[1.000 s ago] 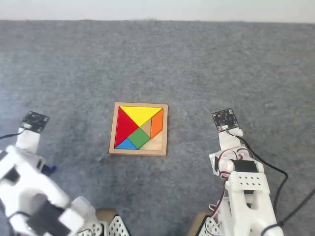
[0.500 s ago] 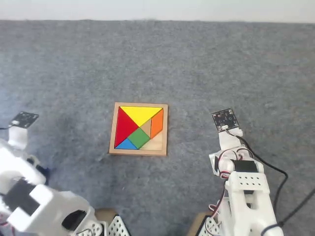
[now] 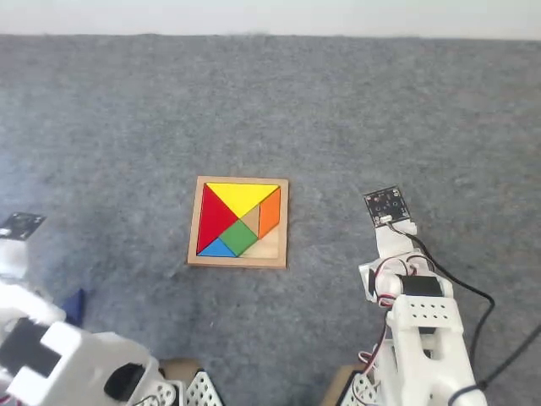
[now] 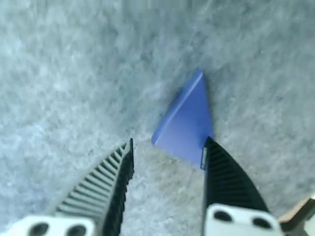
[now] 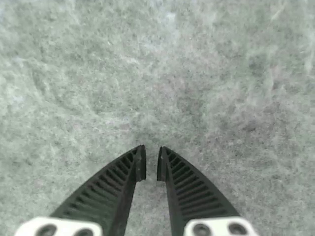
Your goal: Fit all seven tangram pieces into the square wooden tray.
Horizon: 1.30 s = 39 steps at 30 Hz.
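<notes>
Left wrist view: blue triangle [image 4: 184, 120] lies flat on the carpet [image 4: 74, 59], near-left, well apart from the tray [image 3: 193, 228]. Looks thin, stiff and light, so pinch across its edges. Left gripper [image 4: 168, 145] is partly open at it. Right gripper [image 5: 150, 162] is almost closed, empty.

Noting tray [image 3: 237, 263] at centre of table [image 3: 338, 110], with pieces [image 3: 228, 216] packed inside along its far and left sides, leaving bare floor at its near right corner. Finding loose triangle [image 3: 74, 306] flat on table, well left of tray and nearer the front. Placing left gripper [image 4: 168, 143] just over that triangle [image 4: 186, 125], one finger [image 4: 221, 172] at its edge, the other off to its side. Placing right gripper [image 5: 149, 164] over table, right of tray, well apart.
</notes>
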Tool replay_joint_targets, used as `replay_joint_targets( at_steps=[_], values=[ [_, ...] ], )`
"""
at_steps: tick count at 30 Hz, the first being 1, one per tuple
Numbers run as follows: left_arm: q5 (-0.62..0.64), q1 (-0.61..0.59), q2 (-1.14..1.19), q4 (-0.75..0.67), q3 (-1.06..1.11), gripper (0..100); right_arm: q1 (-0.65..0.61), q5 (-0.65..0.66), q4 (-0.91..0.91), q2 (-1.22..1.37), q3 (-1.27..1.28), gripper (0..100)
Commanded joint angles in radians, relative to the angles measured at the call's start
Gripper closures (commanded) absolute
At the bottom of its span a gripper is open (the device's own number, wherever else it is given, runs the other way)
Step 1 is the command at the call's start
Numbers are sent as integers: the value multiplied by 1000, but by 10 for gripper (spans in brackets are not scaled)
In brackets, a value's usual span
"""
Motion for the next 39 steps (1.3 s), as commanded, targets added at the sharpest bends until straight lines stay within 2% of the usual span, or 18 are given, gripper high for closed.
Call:
replay_joint_targets(
  at_steps=[1, 4, 14, 24, 29, 39],
  values=[
    [-17, -6, 46, -87, 24, 803, 8, 11, -10, -19, -5, 936],
    [-15, 20, 121, -130, 42, 803, 8, 11, -10, -19, -5, 936],
    [-15, 71, 259, -129, 48, 805, 8, 11, -10, -18, -5, 936],
    [-14, 114, 262, -57, 51, 805, 8, 11, -10, -18, -5, 936],
    [40, 141, 262, -64, 51, 805, 8, 11, -10, -18, -5, 936],
    [57, 130, 201, -32, -24, 826, 8, 11, -10, -18, -5, 936]
  ],
)
